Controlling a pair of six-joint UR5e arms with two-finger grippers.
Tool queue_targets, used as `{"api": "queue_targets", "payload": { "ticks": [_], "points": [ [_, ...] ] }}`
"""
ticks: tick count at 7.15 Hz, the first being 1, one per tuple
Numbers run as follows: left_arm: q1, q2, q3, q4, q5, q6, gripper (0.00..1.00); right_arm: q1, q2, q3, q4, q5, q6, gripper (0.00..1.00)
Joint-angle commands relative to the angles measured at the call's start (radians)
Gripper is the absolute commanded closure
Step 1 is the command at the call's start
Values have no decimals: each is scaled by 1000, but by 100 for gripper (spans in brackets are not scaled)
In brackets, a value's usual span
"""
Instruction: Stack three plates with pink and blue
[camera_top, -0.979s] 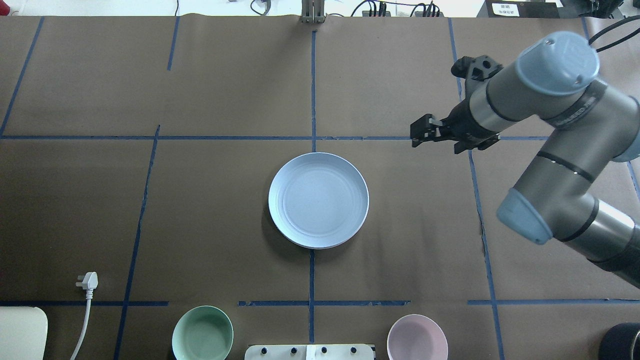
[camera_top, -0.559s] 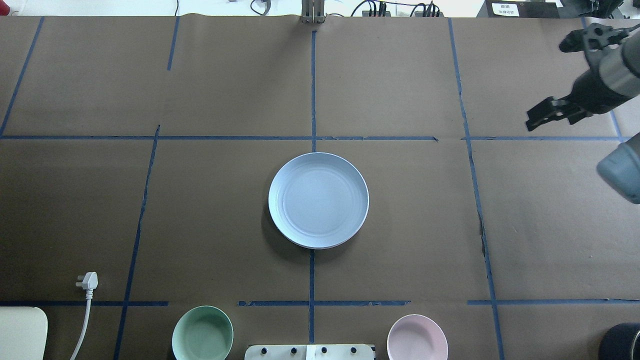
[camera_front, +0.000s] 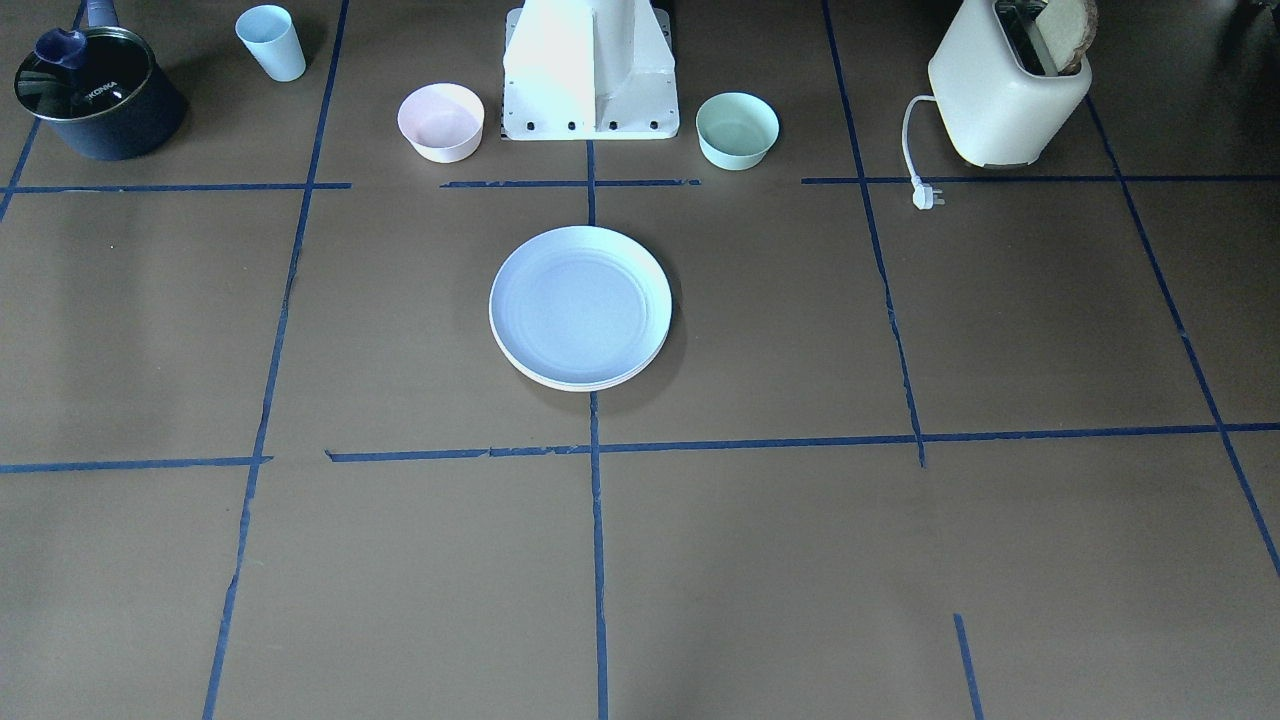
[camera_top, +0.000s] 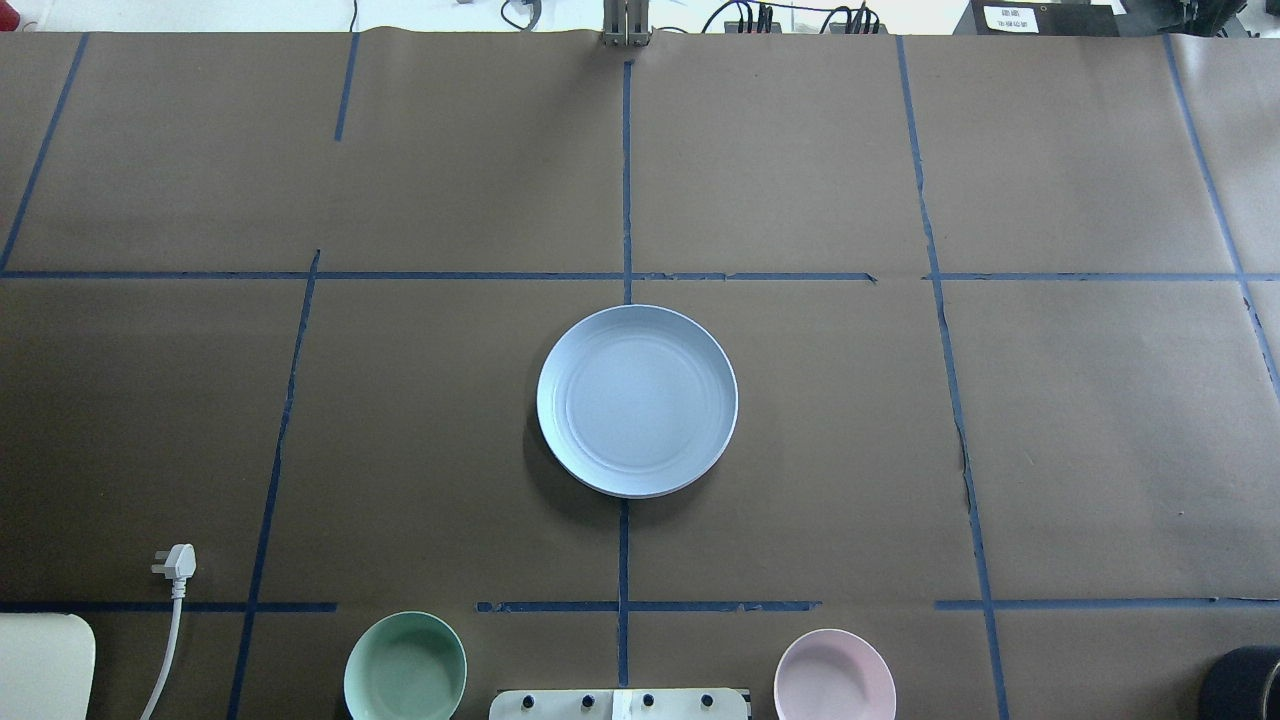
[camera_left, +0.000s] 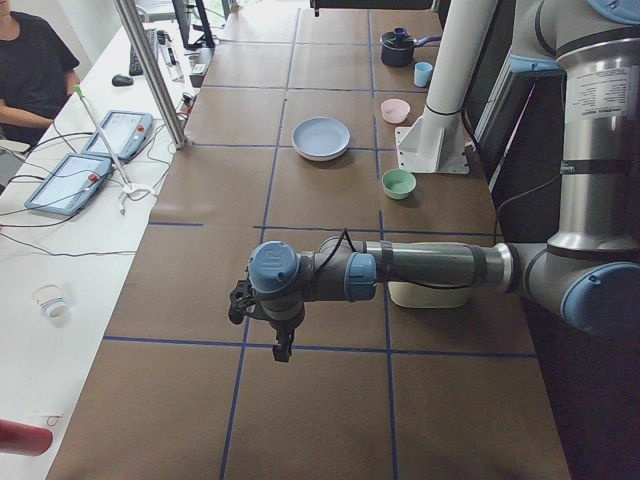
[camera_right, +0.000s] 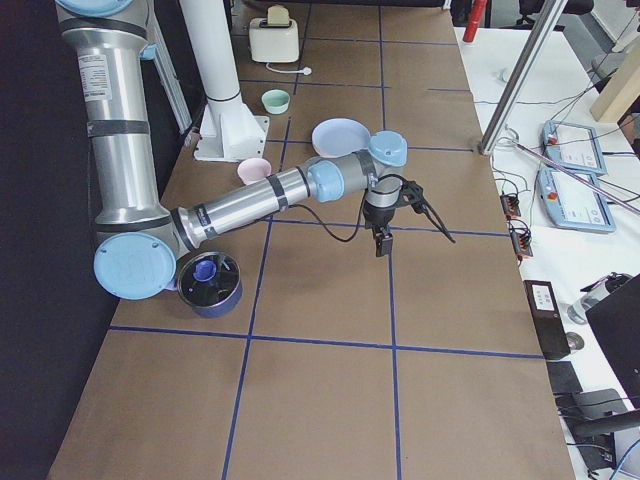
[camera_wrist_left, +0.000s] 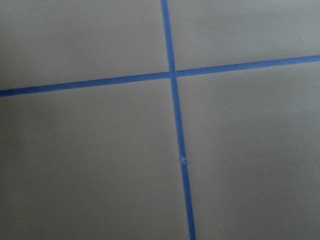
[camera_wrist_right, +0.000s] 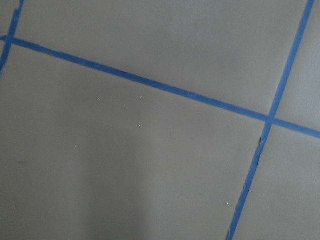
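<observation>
A blue plate (camera_top: 637, 400) lies at the table's middle, on top of a stack; paler rims show under its near edge in the front-facing view (camera_front: 580, 305). No pink plate shows on its own. Both grippers are far from it and show only in the side views. My left gripper (camera_left: 282, 350) hangs over bare paper far to the plate's left. My right gripper (camera_right: 380, 245) hangs over bare paper to its right. I cannot tell whether either is open or shut. Both wrist views show only brown paper and blue tape.
A pink bowl (camera_top: 834, 675) and a green bowl (camera_top: 405, 668) stand beside the robot base (camera_front: 590, 70). A toaster (camera_front: 1008, 85) with its plug (camera_top: 175, 563), a dark pot (camera_front: 98, 92) and a blue cup (camera_front: 271, 42) stand along the robot's edge.
My right arm has swung away to the right and left the overhead view. The plate stack has not moved.
</observation>
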Motion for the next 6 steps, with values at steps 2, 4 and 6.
{"api": "queue_targets", "payload": {
  "ticks": [2, 4, 6],
  "points": [
    [-4, 25, 8, -6, -2, 2, 0, 80, -35, -73, 1, 34, -18, 0],
    [-4, 25, 8, -8, 2, 2, 0, 163, -84, -119, 30, 53, -19, 0],
    [-4, 25, 8, -8, 4, 0, 0, 187, -95, -118, 33, 26, -21, 0]
  ]
}}
